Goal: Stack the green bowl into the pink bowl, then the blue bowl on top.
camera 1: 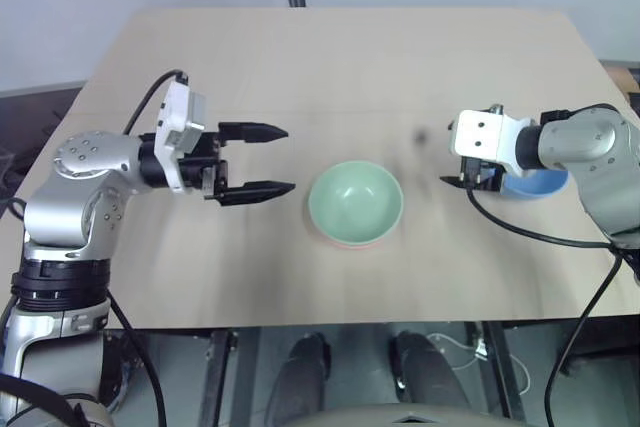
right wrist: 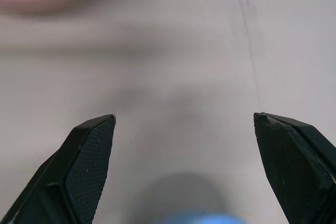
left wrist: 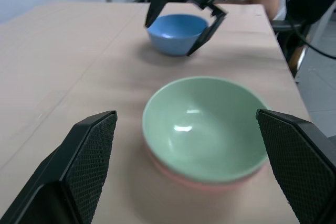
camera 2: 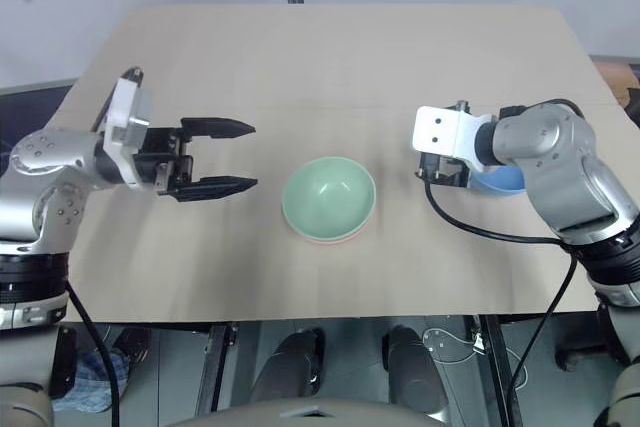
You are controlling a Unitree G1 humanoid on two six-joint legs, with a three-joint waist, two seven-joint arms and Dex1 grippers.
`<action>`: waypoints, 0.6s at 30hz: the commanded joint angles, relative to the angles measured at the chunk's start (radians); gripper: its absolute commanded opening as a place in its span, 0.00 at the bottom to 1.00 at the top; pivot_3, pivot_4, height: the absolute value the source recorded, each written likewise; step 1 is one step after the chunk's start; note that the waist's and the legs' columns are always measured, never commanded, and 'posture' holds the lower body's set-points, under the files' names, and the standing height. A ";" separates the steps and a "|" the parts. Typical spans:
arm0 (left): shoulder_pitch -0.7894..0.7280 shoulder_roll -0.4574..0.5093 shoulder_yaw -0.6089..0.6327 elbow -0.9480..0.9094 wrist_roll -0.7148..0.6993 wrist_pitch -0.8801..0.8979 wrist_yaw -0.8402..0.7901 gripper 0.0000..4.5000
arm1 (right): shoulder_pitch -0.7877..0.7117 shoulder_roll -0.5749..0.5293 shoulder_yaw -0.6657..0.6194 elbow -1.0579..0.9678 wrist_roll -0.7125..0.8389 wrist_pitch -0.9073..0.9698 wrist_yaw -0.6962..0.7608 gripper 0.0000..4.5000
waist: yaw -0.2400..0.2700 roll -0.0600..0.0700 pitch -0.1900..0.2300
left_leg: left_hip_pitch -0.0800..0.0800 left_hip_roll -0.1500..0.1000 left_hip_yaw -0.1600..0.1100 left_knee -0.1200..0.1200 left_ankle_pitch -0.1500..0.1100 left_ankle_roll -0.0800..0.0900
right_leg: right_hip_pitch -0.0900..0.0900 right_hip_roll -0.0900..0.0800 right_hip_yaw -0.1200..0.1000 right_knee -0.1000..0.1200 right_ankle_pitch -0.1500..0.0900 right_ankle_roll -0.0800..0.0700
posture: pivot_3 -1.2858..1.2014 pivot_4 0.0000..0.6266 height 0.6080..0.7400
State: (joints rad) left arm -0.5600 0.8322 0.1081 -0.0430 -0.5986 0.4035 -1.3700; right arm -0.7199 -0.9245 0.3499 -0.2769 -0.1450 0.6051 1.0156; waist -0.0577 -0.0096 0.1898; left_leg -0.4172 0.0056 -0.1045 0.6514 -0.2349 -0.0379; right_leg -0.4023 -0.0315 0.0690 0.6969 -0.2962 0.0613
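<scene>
- The left hand point(camera 1: 255, 160) sits in the left half of the frame, level over the table point(camera 1: 300, 57), its two black fingers spread wide and holding nothing, tips aimed at the bowls in the middle.
- At centre frame the green bowl point(camera 1: 355, 201) is nested in the pink bowl point(camera 1: 348, 243), of which just a salmon rim peeks out below; that first stacking step looks done.
- On the right of the frame, the right hand point(left wrist: 185, 18) hovers beside the blue bowl point(camera 1: 535, 184), fingers wide apart over bare table to its left without closing on anything.
- The blue bowl stands on the table well apart from the stacked pair, partly hidden behind the right wrist in the head views.
- Risk: the bowl wall is smooth and curved, so a pinch on the rim could slip or tip the bowl as it lifts.
- Risk: if the fingers come down off-centre, one tip could push the bowl toward the right table edge instead of bracketing it.
- Risk: the left hand is near the stack; a careless carry across could bump it or nudge the nested bowls.
</scene>
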 commanded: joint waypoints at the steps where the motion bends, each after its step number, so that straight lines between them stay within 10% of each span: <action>1: -0.058 -0.023 -0.019 0.014 0.004 -0.025 -0.014 1.00 | 0.032 -0.025 0.004 0.010 -0.068 0.021 -0.025 0.98 | 0.001 0.000 0.000 | 0.000 0.000 0.000 0.000 0.000 0.000 | 0.000 0.000 0.000 0.000 0.000 0.000 | 0.52 0.24 1.00; 18: -0.084 -0.047 -0.041 0.044 0.029 -0.038 -0.037 1.00 | 0.119 0.002 -0.113 0.055 -0.062 0.326 -0.116 0.98 | -0.008 0.000 0.000 | 0.000 0.000 0.000 0.000 0.000 0.000 | 0.000 0.000 0.000 0.001 0.000 0.000 | 0.52 0.24 1.00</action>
State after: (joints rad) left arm -0.6268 0.7791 0.0584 0.0127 -0.5690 0.3797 -1.4008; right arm -0.6098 -0.9203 0.2713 -0.2114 -0.2207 0.9068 0.9112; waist -0.0654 -0.0096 0.1898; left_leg -0.4171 0.0056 -0.1043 0.6518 -0.2349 -0.0378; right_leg -0.4024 -0.0314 0.0694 0.6976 -0.2962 0.0613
